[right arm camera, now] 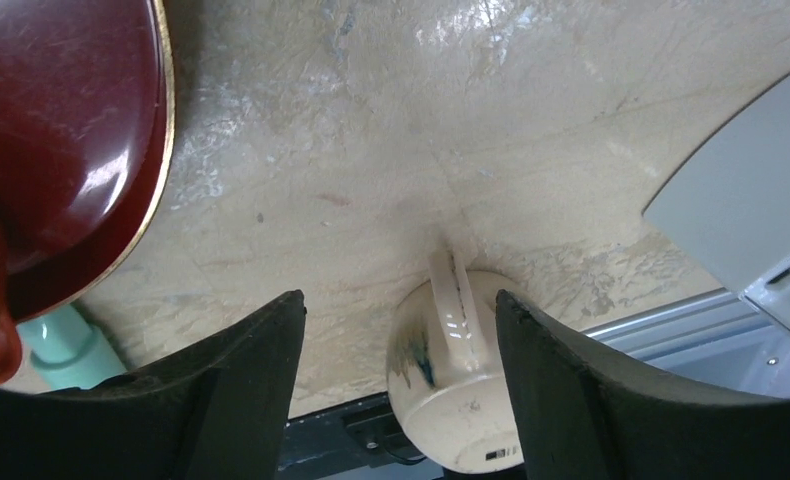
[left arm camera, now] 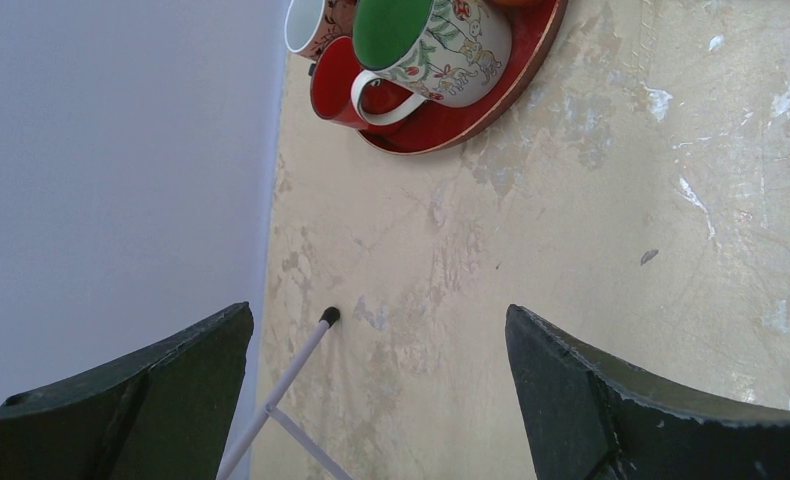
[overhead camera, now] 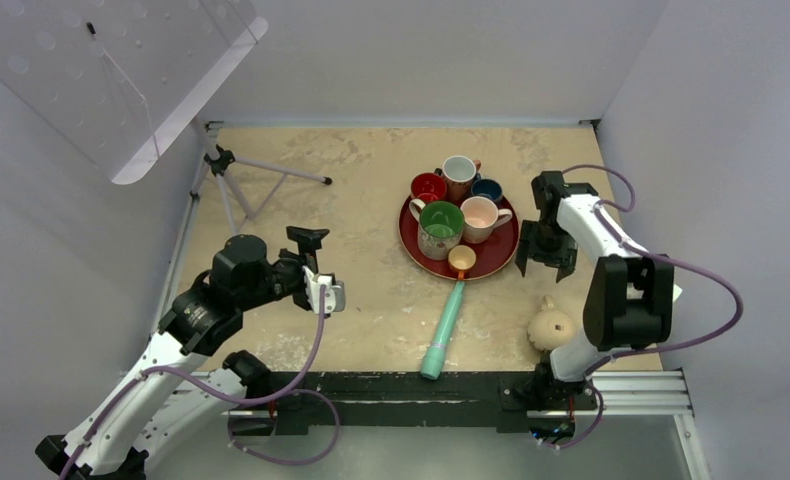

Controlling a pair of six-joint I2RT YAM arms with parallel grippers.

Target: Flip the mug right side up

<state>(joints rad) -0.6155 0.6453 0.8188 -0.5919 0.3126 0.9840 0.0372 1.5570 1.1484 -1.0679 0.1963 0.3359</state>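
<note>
The mug (overhead camera: 551, 326) is a rounded beige one. It stands upside down on the table near the front right, beside the right arm's base. In the right wrist view the mug (right arm camera: 451, 390) shows its flat bottom and its loop handle, lying beyond the fingertips and not touching them. My right gripper (overhead camera: 544, 256) (right arm camera: 399, 300) hangs open and empty over the table, between the red tray and the mug. My left gripper (overhead camera: 329, 295) (left arm camera: 379, 310) is wide open and empty, high over bare table at the left.
A red tray (overhead camera: 491, 262) (left arm camera: 511, 95) (right arm camera: 71, 120) holds several cups, among them a white mug with a green inside (overhead camera: 439, 228) (left arm camera: 421, 40). A teal stick-like object (overhead camera: 443, 335) lies in front of it. A white tripod (overhead camera: 236, 178) stands at the back left.
</note>
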